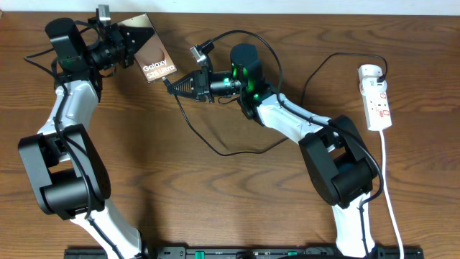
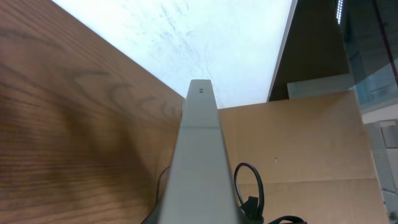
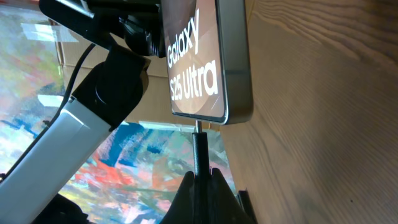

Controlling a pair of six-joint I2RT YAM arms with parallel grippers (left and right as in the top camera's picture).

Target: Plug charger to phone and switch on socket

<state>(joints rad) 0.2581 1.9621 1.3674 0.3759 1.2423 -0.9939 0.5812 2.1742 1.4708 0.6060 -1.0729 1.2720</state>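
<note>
Overhead: the phone (image 1: 151, 54), a flat bronze slab, is tilted near the far edge of the wood-grain surface (image 1: 215, 208). The left pincer (image 1: 123, 42) is closed on its far end. Just below the phone, the right pincer (image 1: 175, 85) is closed on the charger (image 1: 215, 147), whose thin black cable loops away across open surface. The socket (image 1: 376, 97), white plastic, lies well to the right of the phone.

Left wrist: the phone's (image 2: 199, 162) grey edge runs up mid-frame; the pincer's fingers are not visible.

Right wrist: the pincer (image 3: 202, 186) is pinched tight on the charger's plug (image 3: 199, 149). The metal tip meets the rounded lower edge of the phone (image 3: 196, 62).
</note>
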